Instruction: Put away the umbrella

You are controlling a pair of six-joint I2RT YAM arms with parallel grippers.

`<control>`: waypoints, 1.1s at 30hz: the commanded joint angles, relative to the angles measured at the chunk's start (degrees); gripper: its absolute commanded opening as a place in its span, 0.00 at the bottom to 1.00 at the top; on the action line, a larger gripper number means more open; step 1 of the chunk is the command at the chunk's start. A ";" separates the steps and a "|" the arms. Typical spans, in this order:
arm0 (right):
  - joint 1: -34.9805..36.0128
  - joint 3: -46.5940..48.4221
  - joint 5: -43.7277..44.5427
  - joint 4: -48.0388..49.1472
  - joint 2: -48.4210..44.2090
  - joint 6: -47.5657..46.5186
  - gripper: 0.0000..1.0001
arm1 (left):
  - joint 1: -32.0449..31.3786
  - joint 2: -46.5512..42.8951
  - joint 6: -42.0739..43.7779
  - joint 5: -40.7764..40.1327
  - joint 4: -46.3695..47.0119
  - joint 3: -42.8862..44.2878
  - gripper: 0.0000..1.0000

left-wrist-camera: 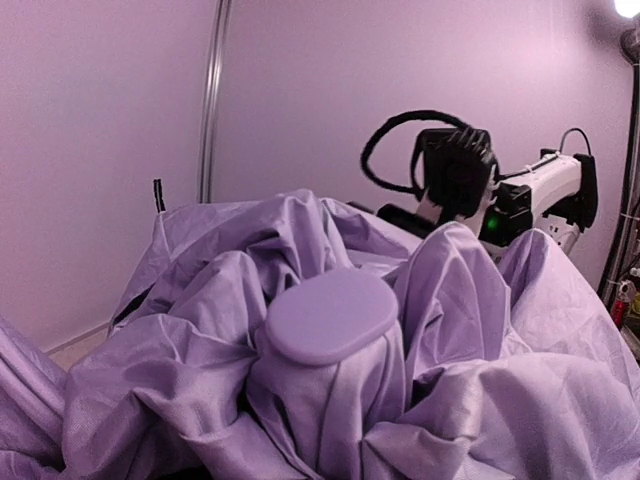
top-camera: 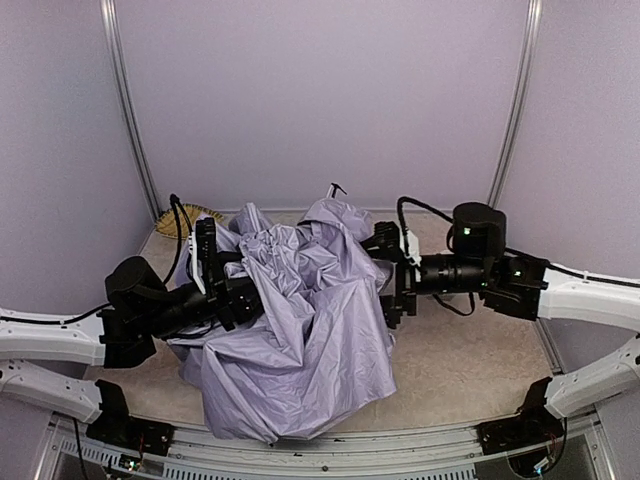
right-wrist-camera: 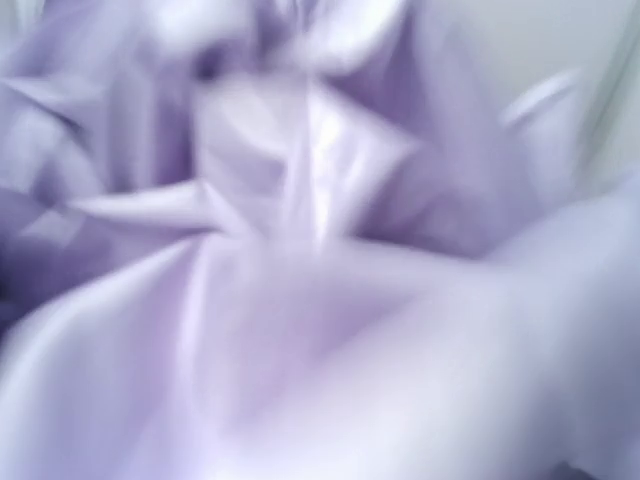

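**A:** Where is the umbrella?

**B:** Held up in a loose bundle above the middle of the bench, with the canopy spread out rather than folded up. It sits between the two arms, with a gripper against it on either side.

**A:** Which one is nearer the part that matters?

**B:** The left gripper. Its wrist camera looks straight at the small handle, right up close, with cloth bunched around its neck. The flat oval end faces up and toward the camera.

**A:** Is it holding it?

**B:** I cannot tell. No fingers show in that view, and from above its tip is lost in the folds.

**A:** And the right gripper?

**B:** It is against the opposite side of the bundle. Its own camera gives only blurred cloth. From above I cannot tell whether it is spread or pressed together.

**A:** Which way does the shaft run?

**B:** It is hidden under the canopy. Judging from the handle, it probably runs down from there, roughly upright.

**A:** So the coming move?

**B:** Likely gathering the canopy along that line. The left side would anchor the handle end while the right side works the loose cloth in toward it.
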 commanded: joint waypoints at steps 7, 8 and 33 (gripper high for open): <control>9.32 16.79 -11.88 6.33 21.76 0.15 1.00 | -7.69 13.10 1.98 3.06 15.14 6.28 0.00; 9.44 16.30 -12.63 7.21 21.23 0.52 1.00 | -7.77 13.29 2.51 2.34 15.41 5.99 0.00; 7.85 2.40 11.55 4.97 10.60 -3.98 0.17 | 1.50 20.72 -1.24 2.61 10.05 5.67 0.63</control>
